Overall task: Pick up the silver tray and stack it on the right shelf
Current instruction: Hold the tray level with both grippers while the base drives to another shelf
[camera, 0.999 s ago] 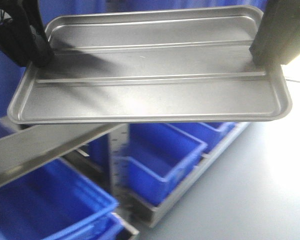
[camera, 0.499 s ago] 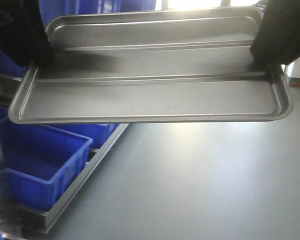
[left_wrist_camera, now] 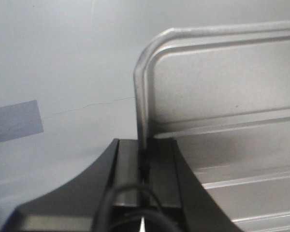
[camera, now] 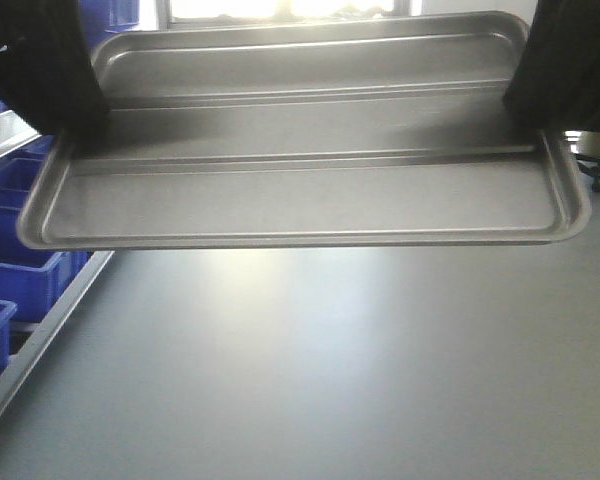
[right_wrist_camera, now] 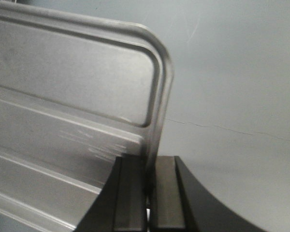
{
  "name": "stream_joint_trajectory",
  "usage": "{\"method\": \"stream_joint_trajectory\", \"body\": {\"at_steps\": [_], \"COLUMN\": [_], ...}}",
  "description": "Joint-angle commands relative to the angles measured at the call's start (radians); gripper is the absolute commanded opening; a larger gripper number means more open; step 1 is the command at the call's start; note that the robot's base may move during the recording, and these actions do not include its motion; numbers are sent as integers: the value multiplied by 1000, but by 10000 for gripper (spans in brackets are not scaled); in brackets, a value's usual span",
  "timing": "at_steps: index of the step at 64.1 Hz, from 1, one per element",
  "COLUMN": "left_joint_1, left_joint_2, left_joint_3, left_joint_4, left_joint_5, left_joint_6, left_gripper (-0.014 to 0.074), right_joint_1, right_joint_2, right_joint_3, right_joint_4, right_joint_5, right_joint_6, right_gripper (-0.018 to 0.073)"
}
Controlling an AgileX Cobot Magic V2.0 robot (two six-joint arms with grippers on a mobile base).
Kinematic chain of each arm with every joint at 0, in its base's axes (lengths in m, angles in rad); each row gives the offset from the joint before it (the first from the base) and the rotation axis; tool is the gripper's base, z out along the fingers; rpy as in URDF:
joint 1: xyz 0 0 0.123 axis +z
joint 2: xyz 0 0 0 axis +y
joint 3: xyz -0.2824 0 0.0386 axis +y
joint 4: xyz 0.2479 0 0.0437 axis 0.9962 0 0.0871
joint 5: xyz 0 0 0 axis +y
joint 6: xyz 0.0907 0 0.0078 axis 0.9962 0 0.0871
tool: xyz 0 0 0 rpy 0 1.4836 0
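Jaws tight on silver tray rim

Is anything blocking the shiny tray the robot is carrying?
Nothing visible. The left gripper and right gripper each pinch a short rim of the silver tray, with nothing between. Beyond it lies only bare grey floor; the blue bins sit off to the left. The shelf itself is partly in view.

The silver tray, held level
Short ends clamped by left gripper and right gripper — blue bins lower left.
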Motion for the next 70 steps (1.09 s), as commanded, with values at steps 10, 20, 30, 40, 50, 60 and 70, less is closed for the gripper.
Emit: {"method": "stream_joint_trajectory", "body": {"at_steps": [10, 20, 30, 40, 50, 60, 70], "left_joint_1": [-7, -7, -7, -7, -7, -7, -7], "left_joint_2": [-26, -26, -26, -26, -26, -26, -26], "left_joint_3": [-30, -30, -30, -30, -30, -30, -30], "left_joint_4": [32, 32, 30, 23, 23, 15, 15], "left_joint_5": [2, 2, 2, 2, 2, 2, 2], "left_joint_6": [23, 23, 23, 23, 23, 23, 23], "left_gripper": [-102, -102, -102, -102, -102, -102, -102], "right_joint_1": [-6, -6, -6, -6, -6, -6, -6], "right_joint_2": [-27, -27, -27, -27, -27, -27, -27], "right_joint_3": [-30, -30, -30, -30, -30, -30, -30], "right_joint_4": [-49, -49, -49, -49, -49, -49, -49], "right_joint_5": [-54, -54, -54, -54, -54, -54, -54], "right_joint_6": [-22, -22, -22, -22, -22, -22, -22], "right_gripper": [56, 56, 56, 56, 56, 56, 56]}}
